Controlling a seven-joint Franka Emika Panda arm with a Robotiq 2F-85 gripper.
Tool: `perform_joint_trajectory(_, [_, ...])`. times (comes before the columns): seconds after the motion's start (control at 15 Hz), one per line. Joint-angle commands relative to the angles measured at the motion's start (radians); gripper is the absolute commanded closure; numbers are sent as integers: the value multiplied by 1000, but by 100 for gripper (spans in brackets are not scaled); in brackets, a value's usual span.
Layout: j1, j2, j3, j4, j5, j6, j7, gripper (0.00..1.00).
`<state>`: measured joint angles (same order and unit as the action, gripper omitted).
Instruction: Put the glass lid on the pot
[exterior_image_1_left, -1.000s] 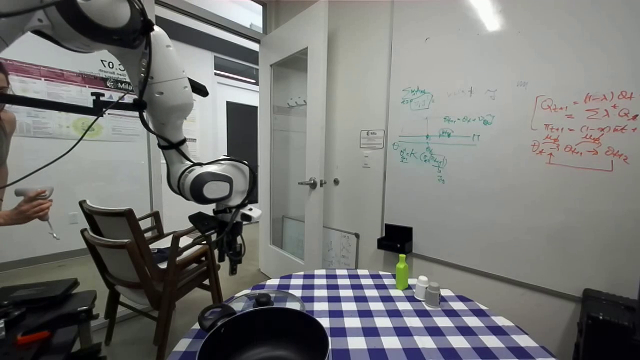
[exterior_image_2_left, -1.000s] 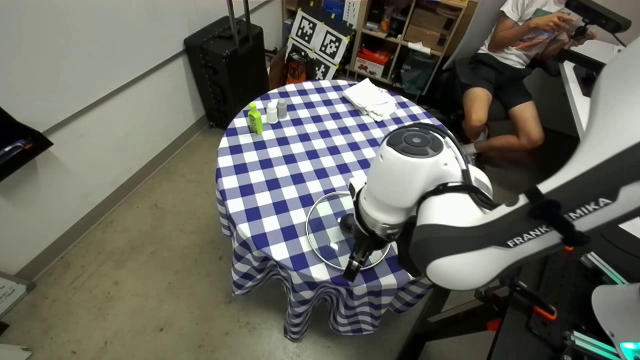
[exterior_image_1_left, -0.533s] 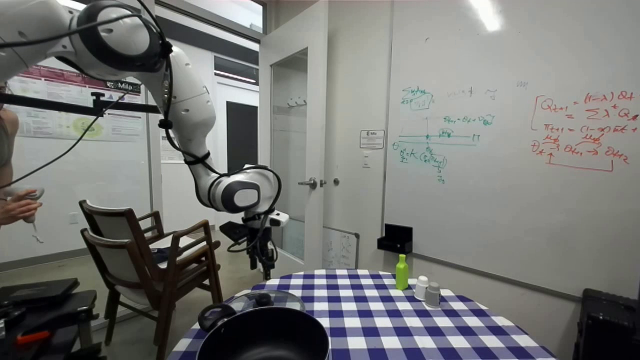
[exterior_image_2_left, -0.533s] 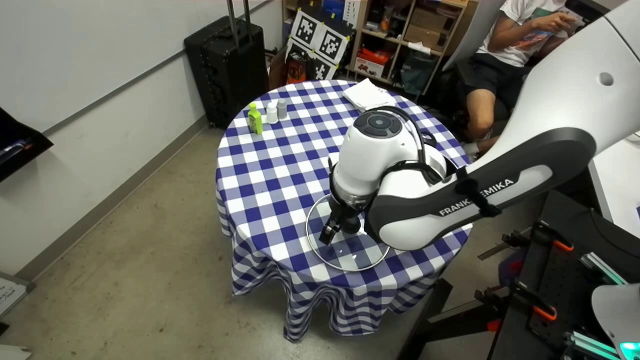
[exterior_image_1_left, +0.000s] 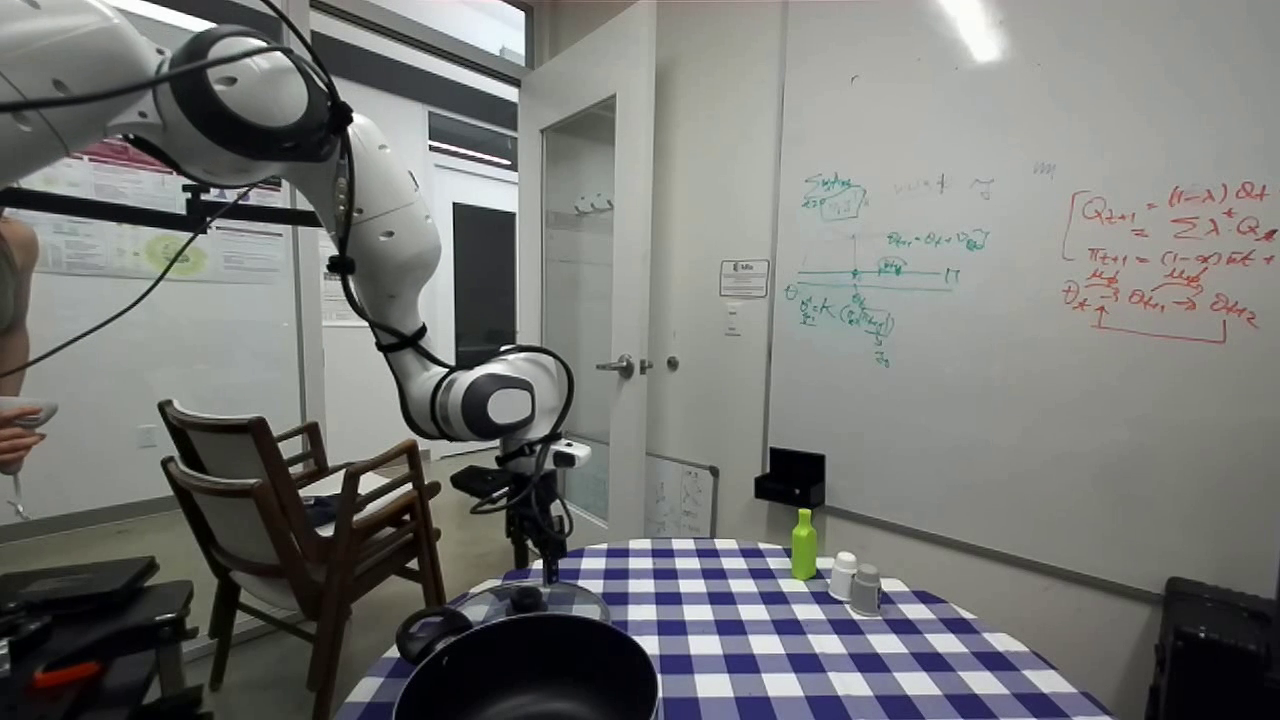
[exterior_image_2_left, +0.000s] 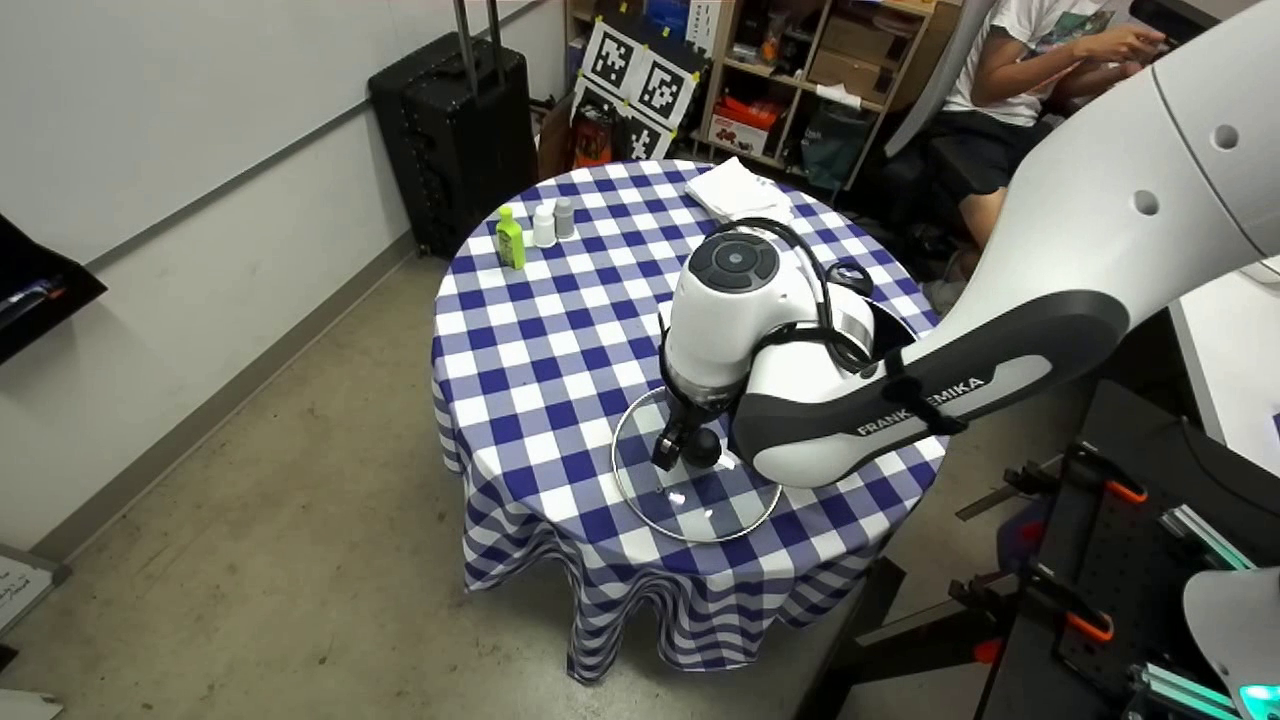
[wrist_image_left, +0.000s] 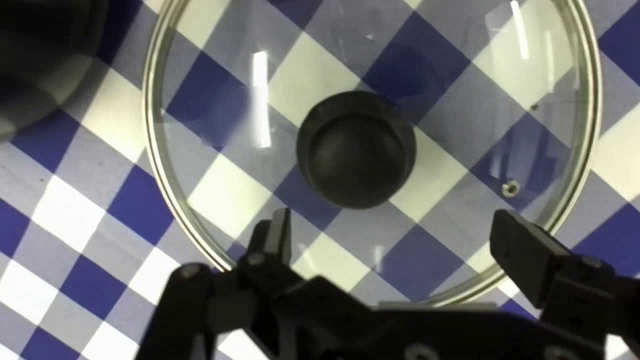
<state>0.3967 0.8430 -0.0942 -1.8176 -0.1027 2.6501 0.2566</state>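
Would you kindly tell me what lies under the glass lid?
Checkered tablecloth shows through the glass lid; in the wrist view, its knob and the tool hide parts.

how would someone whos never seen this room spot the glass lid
Find the big blue-and-white checked tablecloth. On it, near the edge and beside the wide black pot, lies the round glass lid. Unlike the opaque pot, it is see-through: the checks show through it inside a thin silvery rim, with a single black knob at its centre.
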Motion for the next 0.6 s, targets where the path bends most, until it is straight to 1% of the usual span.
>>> perform_joint_trajectory(0.0, [25, 33, -49, 33, -59, -38, 56, 0])
perform_joint_trajectory(0.2, [12, 34, -42, 30, -54, -58, 57, 0])
perform_joint_trajectory(0.53, [-36, 26, 17, 40, -15, -217, 38, 0])
